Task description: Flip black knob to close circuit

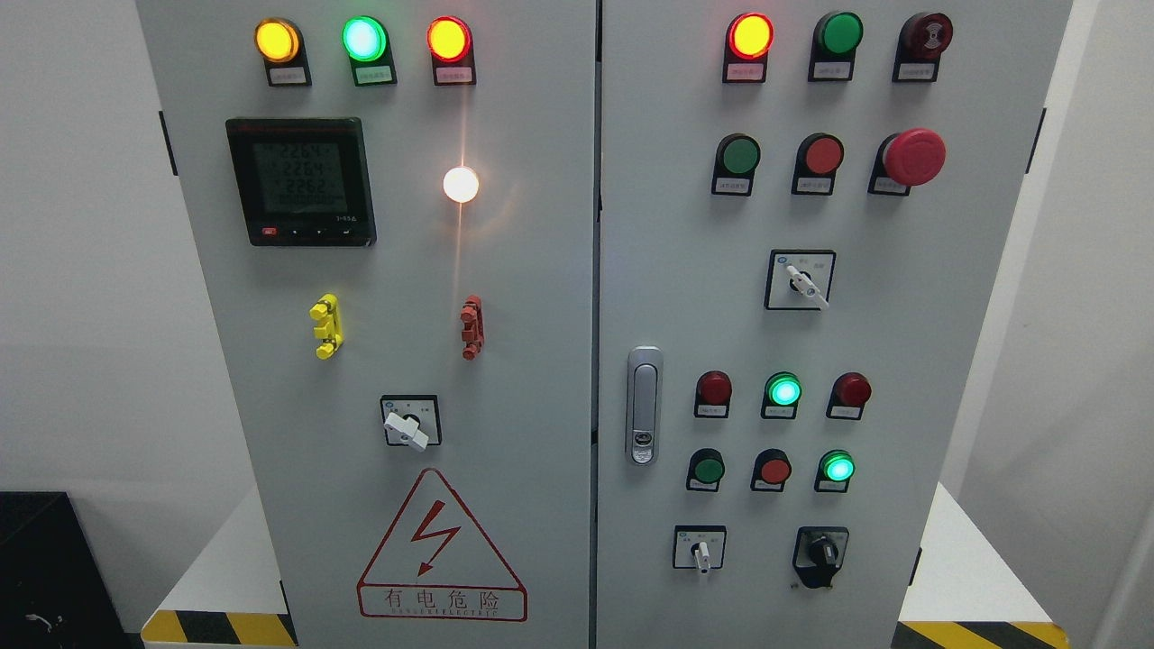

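The black knob (821, 551) sits at the lower right of the grey cabinet's right door (902, 361), on a black plate, with its pointer standing about upright. To its left is a white selector switch (700, 552) on a square plate. Neither of my hands nor any arm shows in the head view.
Above the knob are rows of lit and unlit round lamps and buttons, a red mushroom stop button (912, 157), another white selector (804, 283) and a silver door handle (643, 406). The left door carries a meter (300, 180), a white selector (407, 425) and a red warning triangle (442, 550).
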`<state>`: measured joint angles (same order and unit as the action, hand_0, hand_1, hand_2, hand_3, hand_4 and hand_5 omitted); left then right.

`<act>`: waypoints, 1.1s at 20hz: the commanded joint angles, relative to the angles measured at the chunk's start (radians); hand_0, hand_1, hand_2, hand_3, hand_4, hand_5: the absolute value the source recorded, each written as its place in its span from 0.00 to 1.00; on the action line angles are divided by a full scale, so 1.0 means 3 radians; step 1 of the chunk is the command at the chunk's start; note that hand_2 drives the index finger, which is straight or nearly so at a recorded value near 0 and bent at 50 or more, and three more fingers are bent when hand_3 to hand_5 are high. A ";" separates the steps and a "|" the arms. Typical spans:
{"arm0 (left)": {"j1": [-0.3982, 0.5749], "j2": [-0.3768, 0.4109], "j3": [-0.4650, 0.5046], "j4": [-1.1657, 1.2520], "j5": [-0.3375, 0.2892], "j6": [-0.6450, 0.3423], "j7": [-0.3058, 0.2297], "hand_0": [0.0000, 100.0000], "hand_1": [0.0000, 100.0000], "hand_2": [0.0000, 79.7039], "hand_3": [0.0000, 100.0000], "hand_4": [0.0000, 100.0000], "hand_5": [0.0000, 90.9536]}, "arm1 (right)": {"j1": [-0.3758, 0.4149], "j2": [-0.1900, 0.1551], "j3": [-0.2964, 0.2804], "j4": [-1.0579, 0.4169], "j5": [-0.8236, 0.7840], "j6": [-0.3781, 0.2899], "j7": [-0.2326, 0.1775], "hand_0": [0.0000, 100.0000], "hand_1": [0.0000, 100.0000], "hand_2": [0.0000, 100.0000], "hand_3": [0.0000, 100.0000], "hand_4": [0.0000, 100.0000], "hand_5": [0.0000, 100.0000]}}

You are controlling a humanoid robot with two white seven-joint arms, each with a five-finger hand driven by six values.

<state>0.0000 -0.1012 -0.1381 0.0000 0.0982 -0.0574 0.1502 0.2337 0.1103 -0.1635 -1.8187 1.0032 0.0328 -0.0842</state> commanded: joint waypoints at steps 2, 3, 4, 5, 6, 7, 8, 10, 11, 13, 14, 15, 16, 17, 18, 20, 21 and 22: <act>0.0077 0.0000 0.0000 -0.0097 0.0000 0.0002 0.0001 0.12 0.56 0.00 0.00 0.00 0.00 | -0.0277 0.0031 0.0202 -0.0145 0.0419 0.0090 0.0025 0.00 0.00 0.89 1.00 0.99 1.00; 0.0077 0.0000 0.0000 -0.0097 0.0000 0.0002 0.0001 0.12 0.56 0.00 0.00 0.00 0.00 | -0.0328 0.0031 0.0218 -0.0125 0.0455 0.0120 0.0030 0.00 0.00 0.89 1.00 0.99 1.00; 0.0077 0.0000 0.0000 -0.0097 0.0000 0.0002 0.0001 0.12 0.56 0.00 0.00 0.00 0.00 | -0.0375 0.0031 0.0243 -0.0115 0.0480 0.0141 0.0035 0.00 0.00 0.89 1.00 0.99 1.00; 0.0072 0.0000 0.0000 -0.0097 0.0000 0.0002 0.0001 0.12 0.56 0.00 0.00 0.00 0.00 | -0.0421 0.0031 0.0248 -0.0105 0.0496 0.0156 0.0040 0.00 0.00 0.89 1.00 0.99 1.00; 0.0077 0.0000 0.0000 -0.0097 0.0000 0.0002 0.0001 0.12 0.56 0.00 0.00 0.00 0.00 | -0.0451 0.0036 0.0253 -0.0079 0.0536 0.0157 0.0051 0.00 0.00 0.89 1.00 0.99 1.00; 0.0077 0.0000 0.0000 -0.0097 0.0000 0.0002 0.0001 0.12 0.56 0.00 0.00 0.00 0.00 | -0.0477 0.0036 0.0259 -0.0059 0.0587 0.0162 0.0051 0.00 0.00 0.89 1.00 0.99 1.00; 0.0077 0.0000 0.0000 -0.0097 0.0000 0.0002 0.0001 0.12 0.56 0.00 0.00 0.00 0.00 | -0.0492 0.0041 0.0274 -0.0043 0.0598 0.0162 0.0051 0.00 0.00 0.89 1.00 0.99 1.00; 0.0077 0.0000 0.0000 -0.0097 0.0000 0.0002 0.0001 0.12 0.56 0.00 0.00 0.00 0.00 | -0.0523 0.0047 0.0294 -0.0023 0.0654 0.0207 0.0051 0.00 0.00 0.89 1.00 0.99 1.00; 0.0072 0.0000 0.0000 -0.0097 0.0000 0.0002 0.0001 0.12 0.56 0.00 0.00 0.00 0.00 | -0.0549 0.0047 0.0294 -0.0007 0.0700 0.0228 0.0046 0.00 0.00 0.88 1.00 0.99 1.00; 0.0077 0.0000 0.0000 -0.0097 0.0000 0.0002 0.0001 0.12 0.56 0.00 0.00 0.00 0.00 | -0.0600 0.0047 0.0299 0.0003 0.0761 0.0244 0.0046 0.00 0.00 0.88 1.00 0.99 1.00; 0.0077 0.0000 0.0000 -0.0097 0.0000 0.0002 0.0001 0.12 0.56 0.00 0.00 0.00 0.00 | -0.0635 0.0047 0.0305 0.0028 0.0812 0.0244 0.0046 0.00 0.00 0.88 1.00 0.99 1.00; 0.0077 0.0000 0.0000 -0.0097 0.0000 0.0002 0.0001 0.12 0.56 0.00 0.00 0.00 0.00 | -0.0676 0.0052 0.0300 0.0044 0.0864 0.0244 0.0046 0.00 0.00 0.88 1.00 0.99 1.00; 0.0077 0.0000 0.0000 -0.0097 0.0000 0.0002 0.0001 0.12 0.56 0.00 0.00 0.00 0.00 | -0.0707 0.0052 0.0300 0.0054 0.0905 0.0244 0.0046 0.00 0.00 0.87 1.00 0.98 1.00; 0.0077 0.0000 0.0000 -0.0097 0.0000 0.0002 0.0001 0.12 0.56 0.00 0.00 0.00 0.00 | -0.0743 0.0052 0.0305 0.0069 0.0940 0.0244 0.0051 0.00 0.00 0.87 1.00 0.98 1.00; 0.0077 0.0000 0.0000 -0.0097 0.0000 0.0002 0.0001 0.12 0.56 0.00 0.00 0.00 0.00 | -0.0774 0.0052 0.0310 0.0090 0.0971 0.0244 0.0056 0.00 0.00 0.87 1.00 0.98 1.00; 0.0077 0.0000 0.0000 -0.0097 0.0000 0.0002 0.0001 0.12 0.56 0.00 0.00 0.00 0.00 | -0.0845 0.0052 0.0305 0.0166 0.1053 0.0244 0.0066 0.00 0.00 0.87 1.00 0.98 1.00; 0.0077 0.0000 0.0000 -0.0097 0.0000 0.0002 0.0001 0.12 0.56 0.00 0.00 0.00 0.00 | -0.0866 0.0052 0.0310 0.0182 0.1079 0.0244 0.0106 0.00 0.01 0.86 1.00 0.98 1.00; 0.0077 0.0000 0.0000 -0.0097 0.0000 0.0002 0.0001 0.12 0.56 0.00 0.00 0.00 0.00 | -0.0881 0.0057 0.0310 0.0197 0.1104 0.0244 0.0112 0.00 0.01 0.86 1.00 0.98 1.00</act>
<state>0.0000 -0.1012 -0.1381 0.0000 0.0982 -0.0573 0.1502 0.0229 0.1225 -0.0885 -1.8052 1.2785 0.1050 -0.0613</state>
